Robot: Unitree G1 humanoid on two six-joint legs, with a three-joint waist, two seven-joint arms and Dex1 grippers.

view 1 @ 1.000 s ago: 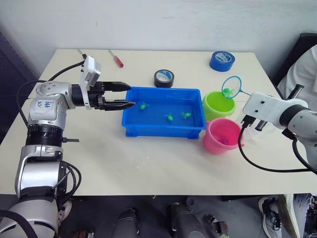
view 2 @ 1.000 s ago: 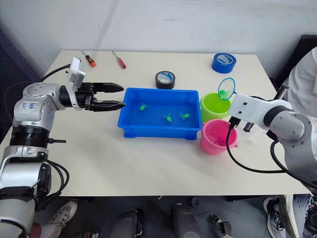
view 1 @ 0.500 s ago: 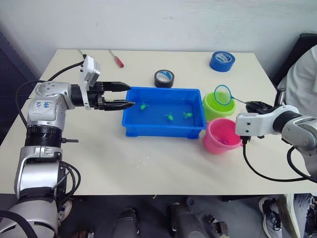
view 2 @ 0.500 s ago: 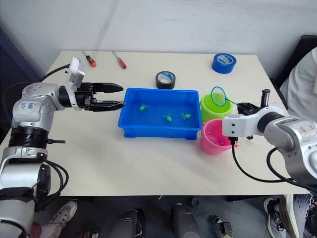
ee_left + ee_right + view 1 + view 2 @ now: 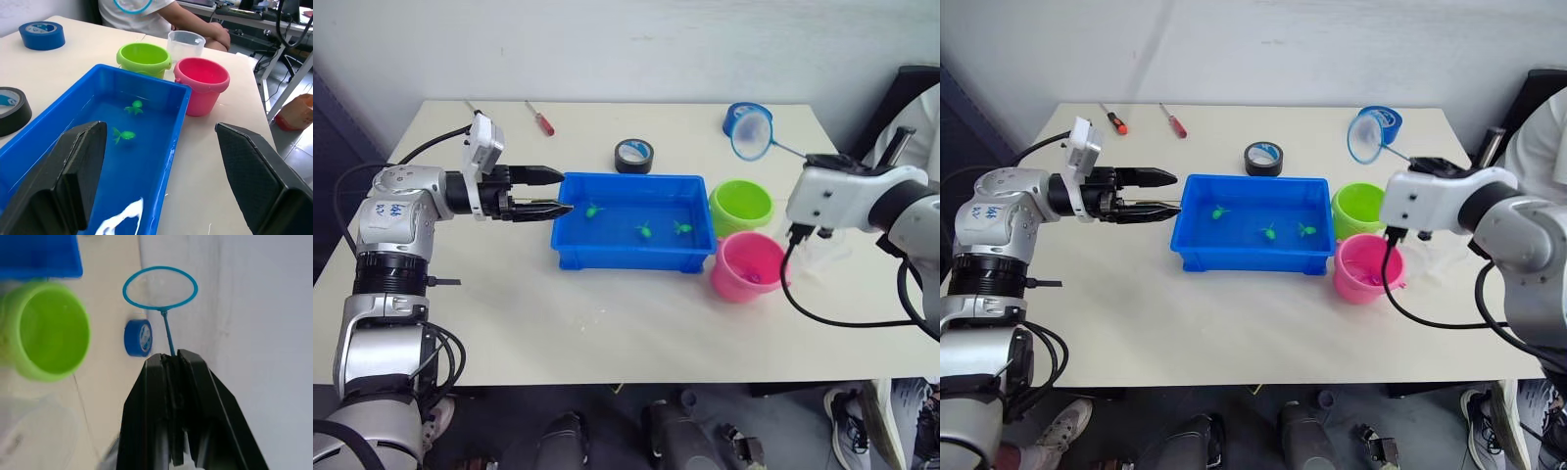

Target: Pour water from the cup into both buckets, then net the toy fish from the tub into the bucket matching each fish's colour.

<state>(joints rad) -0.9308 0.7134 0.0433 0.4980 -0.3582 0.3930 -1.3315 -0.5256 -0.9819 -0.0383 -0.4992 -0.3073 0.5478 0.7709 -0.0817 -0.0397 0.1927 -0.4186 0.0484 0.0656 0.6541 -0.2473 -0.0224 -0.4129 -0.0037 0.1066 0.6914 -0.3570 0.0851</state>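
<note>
The blue tub (image 5: 636, 262) holds water and three green toy fish (image 5: 647, 231). To its right stand the lime-green bucket (image 5: 741, 206) and the pink bucket (image 5: 747, 266), with the clear cup (image 5: 186, 44) just to the right of them. My right gripper (image 5: 171, 358) is shut on the thin handle of the net. The net's blue hoop (image 5: 751, 133) hangs raised above the table behind the green bucket, and its mesh looks empty. My left gripper (image 5: 563, 191) is open at the tub's left end, holding nothing.
A black tape roll (image 5: 634, 155) lies behind the tub, and a blue tape roll (image 5: 138, 338) sits at the back right under the hoop. Two screwdrivers (image 5: 541, 117) lie at the back left. A person in a white shirt (image 5: 146, 14) sits past the table's right edge.
The net held a green fish above the green bucket, tipped over that bucket, then rose and swung back towards the blue tape roll without the fish. The left arm stayed put.
</note>
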